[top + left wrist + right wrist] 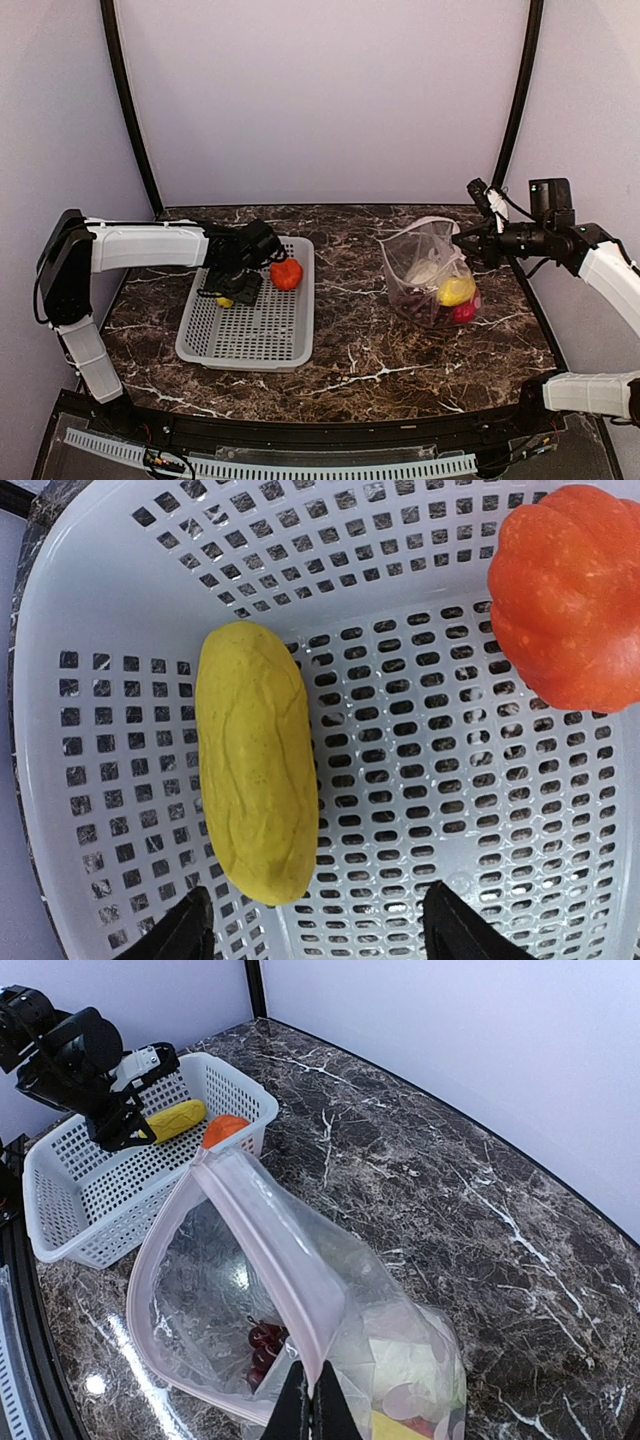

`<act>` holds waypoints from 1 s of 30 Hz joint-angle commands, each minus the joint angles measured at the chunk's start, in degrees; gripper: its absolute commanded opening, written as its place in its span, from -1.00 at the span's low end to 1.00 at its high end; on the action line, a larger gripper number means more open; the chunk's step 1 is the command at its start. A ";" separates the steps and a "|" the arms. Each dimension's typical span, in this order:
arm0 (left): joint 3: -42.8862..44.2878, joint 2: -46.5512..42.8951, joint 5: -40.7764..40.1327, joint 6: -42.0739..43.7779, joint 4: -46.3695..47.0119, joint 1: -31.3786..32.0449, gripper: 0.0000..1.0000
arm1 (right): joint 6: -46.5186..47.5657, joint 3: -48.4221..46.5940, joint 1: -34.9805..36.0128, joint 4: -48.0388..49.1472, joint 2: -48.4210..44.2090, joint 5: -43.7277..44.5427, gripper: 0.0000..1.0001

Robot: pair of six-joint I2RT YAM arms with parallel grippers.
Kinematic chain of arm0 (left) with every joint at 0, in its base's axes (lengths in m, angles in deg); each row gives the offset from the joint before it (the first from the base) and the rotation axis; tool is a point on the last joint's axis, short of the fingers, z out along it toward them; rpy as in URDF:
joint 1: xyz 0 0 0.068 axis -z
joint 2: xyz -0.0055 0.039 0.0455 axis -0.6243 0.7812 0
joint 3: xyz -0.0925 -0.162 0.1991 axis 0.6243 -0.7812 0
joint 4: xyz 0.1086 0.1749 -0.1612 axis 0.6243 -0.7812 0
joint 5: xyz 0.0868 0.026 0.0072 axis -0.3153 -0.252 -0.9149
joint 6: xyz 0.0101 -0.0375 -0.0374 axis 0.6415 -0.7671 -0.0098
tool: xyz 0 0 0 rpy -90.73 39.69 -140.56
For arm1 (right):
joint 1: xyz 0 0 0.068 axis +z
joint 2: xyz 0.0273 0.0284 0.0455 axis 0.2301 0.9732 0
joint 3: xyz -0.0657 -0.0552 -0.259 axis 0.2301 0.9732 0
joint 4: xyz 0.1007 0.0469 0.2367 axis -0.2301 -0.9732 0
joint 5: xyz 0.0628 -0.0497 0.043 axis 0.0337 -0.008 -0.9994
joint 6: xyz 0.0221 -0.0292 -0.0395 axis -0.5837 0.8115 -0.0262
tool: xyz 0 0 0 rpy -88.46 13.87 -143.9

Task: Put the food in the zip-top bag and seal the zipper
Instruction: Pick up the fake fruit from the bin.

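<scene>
The clear zip-top bag (430,270) stands on the table at the right, mouth open. Inside it I see a yellow fruit (456,291), a red piece (464,313), the white cauliflower (424,272) and dark grapes (262,1343). My right gripper (311,1408) is shut on the bag's pinkish zipper strip (262,1250) and holds the mouth up. My left gripper (315,930) is open just above a long yellow fruit (256,760) in the grey mesh basket (200,340). An orange piece (570,595) lies beside it, also in the top view (286,274).
The basket sits at the left centre of the dark marble table (350,350). Pale walls and black frame posts (128,110) enclose the back and sides. The left arm (150,245) reaches over the basket's left edge.
</scene>
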 commanded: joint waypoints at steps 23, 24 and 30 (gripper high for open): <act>5.49 11.34 -8.00 0.28 -5.63 -2.11 0.22 | 1.60 5.48 -0.51 4.70 -1.75 -3.93 -1.00; 5.63 11.61 -8.35 0.32 -5.65 -2.19 0.22 | 1.65 5.37 -0.52 4.69 -1.62 -4.04 -1.00; 7.08 14.46 -11.73 -0.44 -6.80 -2.22 0.11 | 2.07 5.64 -0.51 4.77 -1.44 -3.04 -1.00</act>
